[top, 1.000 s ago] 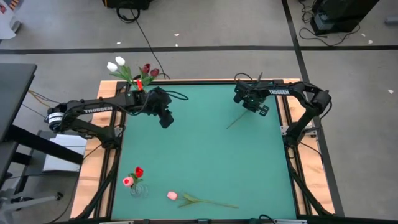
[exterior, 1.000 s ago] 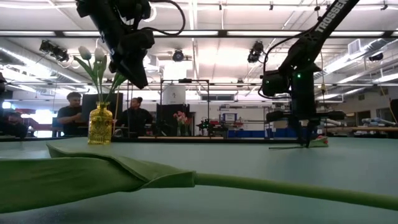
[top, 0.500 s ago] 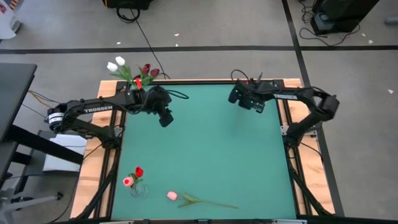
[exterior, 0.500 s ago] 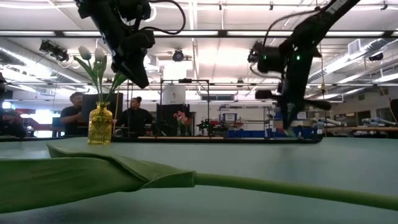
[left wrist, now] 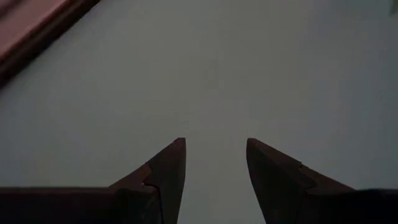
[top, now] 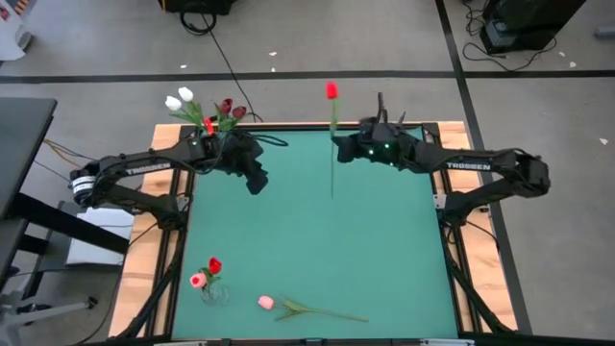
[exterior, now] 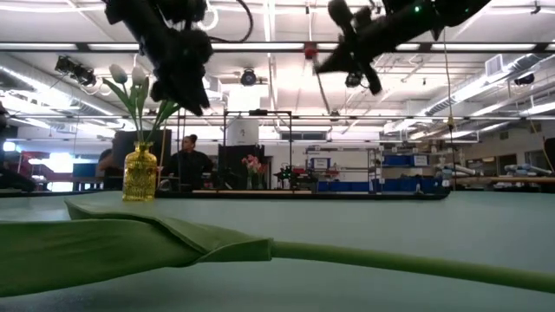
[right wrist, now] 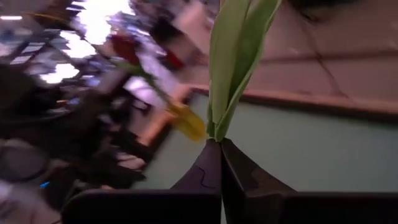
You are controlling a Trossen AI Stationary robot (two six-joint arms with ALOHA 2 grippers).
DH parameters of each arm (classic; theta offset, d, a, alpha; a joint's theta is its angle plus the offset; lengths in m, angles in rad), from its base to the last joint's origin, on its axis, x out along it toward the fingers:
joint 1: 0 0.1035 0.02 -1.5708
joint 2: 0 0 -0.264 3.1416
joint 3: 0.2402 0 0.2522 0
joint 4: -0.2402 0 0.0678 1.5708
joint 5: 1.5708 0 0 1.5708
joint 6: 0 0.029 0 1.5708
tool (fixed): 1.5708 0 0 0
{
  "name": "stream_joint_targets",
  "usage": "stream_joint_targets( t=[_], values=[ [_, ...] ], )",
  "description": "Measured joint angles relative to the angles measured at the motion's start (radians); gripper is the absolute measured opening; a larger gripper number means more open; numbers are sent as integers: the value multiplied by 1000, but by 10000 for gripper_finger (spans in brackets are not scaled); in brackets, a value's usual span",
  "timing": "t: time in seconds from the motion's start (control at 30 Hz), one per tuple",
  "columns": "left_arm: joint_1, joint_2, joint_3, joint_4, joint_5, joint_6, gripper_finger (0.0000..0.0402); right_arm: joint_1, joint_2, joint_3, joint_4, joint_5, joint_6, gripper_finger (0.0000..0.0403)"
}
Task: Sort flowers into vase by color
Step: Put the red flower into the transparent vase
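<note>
My right gripper [top: 338,150] is high over the table's far edge, shut on a red flower whose head [top: 332,90] stands above it and whose stem end [top: 332,195] hangs below. Well to its left, my left gripper [top: 256,182] waits open above the green table top [left wrist: 205,74], with nothing between its fingers. The yellow vase [exterior: 140,173] at the far left corner holds white and maroon flowers [top: 205,109]. In a clear vase [top: 214,292] at the near left stand a red and a pink flower. Another pink flower [top: 266,302] lies on its side along the near edge. My right gripper pinches the red flower between its two shut fingers, at the stem where the green leaves start [right wrist: 216,132]. The fingers point nearly level toward the table's left and lie across the stem. The flower is lifted clear of the table, about upright, its head [exterior: 310,51] up.
The lying flower's leaf and stem [exterior: 173,243] fill the front of the low view. The table's wooden rim [top: 288,126] runs just behind both grippers. People and shelves show in the room beyond [exterior: 186,160]. The table's middle [top: 317,240] is bare green.
My right gripper has risen from the far right of the table and swung toward the left along the far edge, tipping from pointing down to nearly level. The red flower, which lay on the table under it, is now lifted clear and stands about upright.
</note>
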Motion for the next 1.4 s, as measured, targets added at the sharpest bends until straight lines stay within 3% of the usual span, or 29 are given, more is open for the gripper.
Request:
stream_joint_targets(
  t=[0.13, 0.23, 0.5, 0.83, 1.4],
  values=[
    [-5, -112, 0, -2, 57, -111, 172, 52, 50, 1, 215, -56, -123, 0],
    [-13, -228, 0, -5, 63, -144, 171, 91, 106, 1, 361, -73, -124, 0],
    [-49, -455, 0, -42, 80, 46, 171, 194, 279, 6, 687, -125, -223, 0],
    [-162, -517, 0, -48, 94, 27, 172, 264, 498, 269, 695, -222, -496, 3],
    [-217, -505, 1, 35, 127, 49, 172, 241, 829, 822, 603, -460, -560, 4]
  ],
)
